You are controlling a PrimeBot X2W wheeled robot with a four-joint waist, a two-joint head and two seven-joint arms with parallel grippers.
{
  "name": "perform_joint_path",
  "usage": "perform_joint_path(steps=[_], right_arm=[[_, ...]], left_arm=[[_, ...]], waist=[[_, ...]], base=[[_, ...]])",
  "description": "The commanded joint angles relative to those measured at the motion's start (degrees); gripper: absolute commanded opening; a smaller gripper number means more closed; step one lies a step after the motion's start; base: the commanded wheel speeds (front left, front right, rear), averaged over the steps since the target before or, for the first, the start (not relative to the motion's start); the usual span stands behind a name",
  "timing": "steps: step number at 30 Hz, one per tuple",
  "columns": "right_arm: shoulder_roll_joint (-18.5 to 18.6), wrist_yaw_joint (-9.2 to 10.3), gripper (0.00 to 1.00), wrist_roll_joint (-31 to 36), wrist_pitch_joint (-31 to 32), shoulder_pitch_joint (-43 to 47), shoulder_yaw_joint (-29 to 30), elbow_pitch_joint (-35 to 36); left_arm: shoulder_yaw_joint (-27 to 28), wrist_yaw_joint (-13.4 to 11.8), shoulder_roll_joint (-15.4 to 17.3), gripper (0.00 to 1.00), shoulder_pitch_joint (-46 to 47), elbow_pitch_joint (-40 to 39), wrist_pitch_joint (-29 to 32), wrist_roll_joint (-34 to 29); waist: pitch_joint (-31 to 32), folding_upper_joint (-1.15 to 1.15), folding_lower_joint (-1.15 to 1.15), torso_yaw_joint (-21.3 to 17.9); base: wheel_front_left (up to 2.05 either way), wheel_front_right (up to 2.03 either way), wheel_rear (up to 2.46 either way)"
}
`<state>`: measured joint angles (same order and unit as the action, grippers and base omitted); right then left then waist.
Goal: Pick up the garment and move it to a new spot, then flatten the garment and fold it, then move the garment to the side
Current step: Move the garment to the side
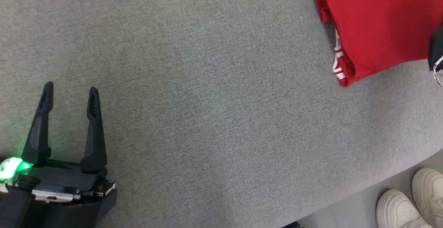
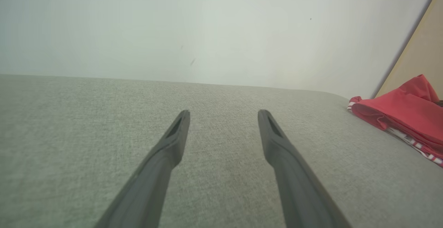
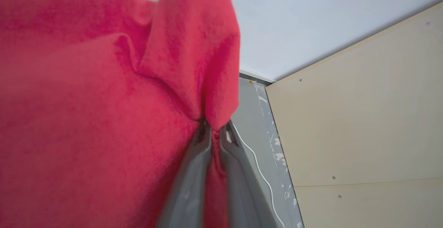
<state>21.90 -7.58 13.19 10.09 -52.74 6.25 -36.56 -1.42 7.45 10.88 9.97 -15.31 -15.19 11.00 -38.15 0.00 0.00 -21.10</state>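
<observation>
The red garment [image 1: 377,24] with white striped trim lies folded at the far right of the grey padded surface [image 1: 207,100]. In the right wrist view my right gripper [image 3: 216,126] is shut on a bunched edge of the garment [image 3: 86,117], which rises in a fold above the fingertips. My left gripper [image 1: 71,88] hovers at the lower left, open with nothing between its fingers, far from the cloth. In the left wrist view the left gripper [image 2: 224,112] points across bare grey fabric, with the garment [image 2: 405,114] at the right edge.
A person's white shoes [image 1: 408,203] stand on the floor past the surface's near right edge. A pale wooden panel [image 3: 363,117] and a white cable [image 3: 256,162] lie beyond the garment. A pale wall [image 2: 207,24] backs the surface.
</observation>
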Motion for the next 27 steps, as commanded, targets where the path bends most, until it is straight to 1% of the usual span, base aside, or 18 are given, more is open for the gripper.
perform_joint_path(steps=[1, 6, 10, 11, 12, 13, 14, 20, 23, 27], right_arm=[[-0.09, 0.18, 0.0, 1.64, -1.44, -0.78, 0.93, -0.24], [-0.59, 0.18, 0.0, 6.01, -3.79, -1.41, 4.56, -0.63], [-1.84, 0.18, 0.0, 9.03, -5.33, -1.41, 7.58, -0.59], [-2.0, 0.18, 0.09, 9.91, -5.69, -1.33, 8.18, -0.48], [-2.27, 0.18, 0.35, 10.56, -5.93, -1.32, 8.76, -0.37], [-2.48, 0.18, 0.76, 11.29, -6.34, -1.33, 9.33, -0.22], [-2.71, 0.18, 1.0, 11.85, -6.42, -1.26, 9.86, -0.16], [-4.21, 0.18, 1.0, 13.93, -7.77, -0.95, 11.75, 0.61], [-5.28, 0.18, 1.0, 14.29, -9.35, -0.49, 11.14, 1.1], [-8.01, 0.18, 1.0, 13.63, -11.98, 1.44, 9.19, 2.91]], left_arm=[[-0.84, 0.09, 0.01, 1.0, 0.29, 1.09, 0.17, 0.23], [-1.2, 0.09, 0.45, 1.0, 0.19, 0.53, 0.19, 0.22], [-0.82, 0.09, 0.83, 1.0, 0.16, 0.38, 0.24, 0.17], [-0.67, 0.09, 0.89, 1.0, 0.18, 0.36, 0.24, 0.2], [-0.62, 0.09, 0.93, 1.0, 0.2, 0.36, 0.24, 0.24], [-0.56, 0.09, 0.94, 1.0, 0.23, 0.38, 0.24, 0.27], [-0.57, 0.08, 0.91, 1.0, 0.27, 0.42, 0.24, 0.29], [-0.91, 0.06, 0.39, 1.0, 0.26, 0.57, 0.22, 0.4], [-0.73, 0.02, -0.28, 1.0, 0.14, 0.61, 0.15, 0.53], [-0.33, -0.02, -1.56, 1.0, -0.16, 1.34, 0.0, 0.71]], waist=[[-1.13, 0.0, 0.0, -0.71], [-1.71, 0.0, 0.0, -0.57], [-1.75, 0.0, 0.0, -0.4], [-1.71, 0.0, 0.0, -0.37], [-1.66, 0.0, 0.0, -0.33], [-1.58, 0.0, 0.0, -0.28], [-1.47, 0.0, 0.0, -0.21], [-0.14, 0.0, 0.0, 0.52], [1.27, 0.0, 0.0, 1.34], [4.06, 0.0, 0.0, 3.24]], base=[[0.0, 0.0, 0.0], [0.0, 0.0, 0.0], [0.0, 0.0, 0.0], [0.0, 0.0, 0.0], [0.0, 0.0, 0.0], [0.0, 0.0, 0.0], [0.0, 0.0, 0.0], [0.0, 0.0, 0.0], [0.0, 0.0, 0.0], [0.0, 0.0, 0.0]])
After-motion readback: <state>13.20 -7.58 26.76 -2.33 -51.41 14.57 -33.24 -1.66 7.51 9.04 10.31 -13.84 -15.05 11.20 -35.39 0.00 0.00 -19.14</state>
